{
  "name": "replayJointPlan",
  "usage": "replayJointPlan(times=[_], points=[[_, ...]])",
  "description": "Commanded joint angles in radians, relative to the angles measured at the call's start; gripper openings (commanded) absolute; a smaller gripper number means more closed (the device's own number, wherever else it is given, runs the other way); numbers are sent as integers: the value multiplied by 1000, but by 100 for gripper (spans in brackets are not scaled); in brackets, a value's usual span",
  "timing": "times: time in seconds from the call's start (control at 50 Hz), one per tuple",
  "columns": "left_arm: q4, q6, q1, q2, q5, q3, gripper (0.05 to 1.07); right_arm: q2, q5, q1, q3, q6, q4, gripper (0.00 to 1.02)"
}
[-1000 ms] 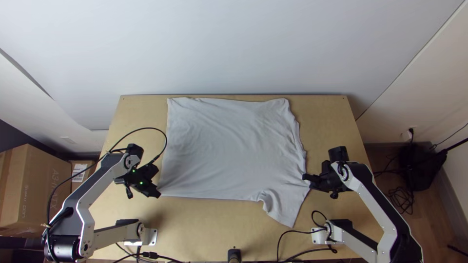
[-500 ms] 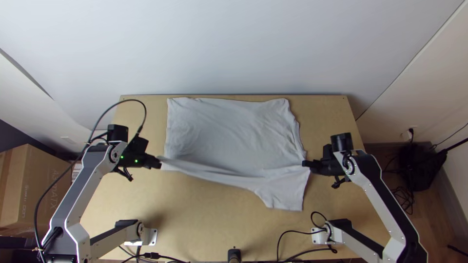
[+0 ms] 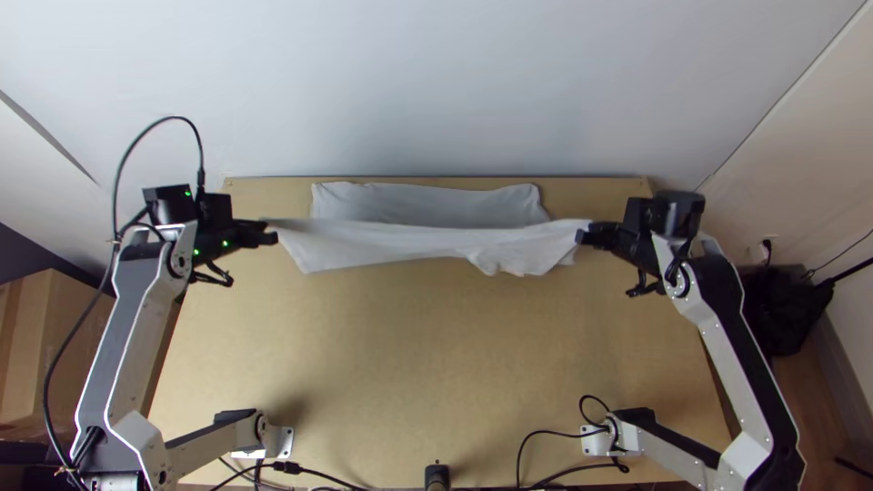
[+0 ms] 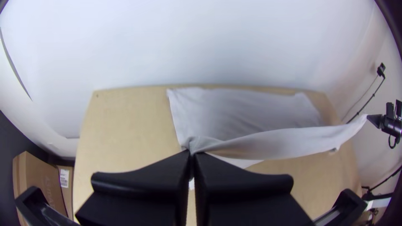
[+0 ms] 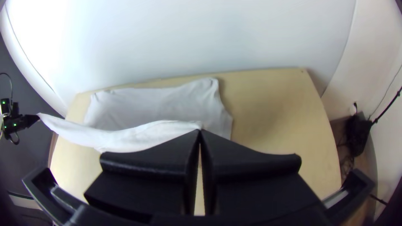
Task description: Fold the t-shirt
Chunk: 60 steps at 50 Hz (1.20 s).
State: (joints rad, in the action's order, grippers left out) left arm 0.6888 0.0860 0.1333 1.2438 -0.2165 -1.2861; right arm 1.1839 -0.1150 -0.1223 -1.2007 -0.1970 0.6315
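T-shirt edge (image 3: 400, 240) higher in both closed grippers (image 3: 274, 233)

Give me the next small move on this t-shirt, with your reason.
Probably ease both grippers a little toward the table's far edge, laying the fold over: the left gripper and right gripper both pinch the t-shirt, which stretches between them, while its far part lies on the table.

Pale grey, plain t-shirt (image 3: 427, 205); light tan table (image 3: 436, 345); black-fingered tools
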Motion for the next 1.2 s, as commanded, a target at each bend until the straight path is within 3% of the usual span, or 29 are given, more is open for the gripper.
replayJointPlan(times=[0.0,0.18,0.44,0.64,0.88,1.18], points=[[-23,-52,14,25,25,-136,8,71,25,23,-134,39,-56,2],[-87,-107,14,94,97,-338,8,210,26,53,-373,39,-119,2],[-137,-127,-4,220,183,-642,8,439,34,62,-784,39,-107,2],[-176,-129,-20,221,233,-777,8,497,35,53,-1047,37,-110,2],[-227,-154,-23,63,272,-794,8,321,34,29,-1042,22,-202,2],[-256,-169,-24,-264,296,-679,8,-33,34,-42,-904,14,-205,2]])
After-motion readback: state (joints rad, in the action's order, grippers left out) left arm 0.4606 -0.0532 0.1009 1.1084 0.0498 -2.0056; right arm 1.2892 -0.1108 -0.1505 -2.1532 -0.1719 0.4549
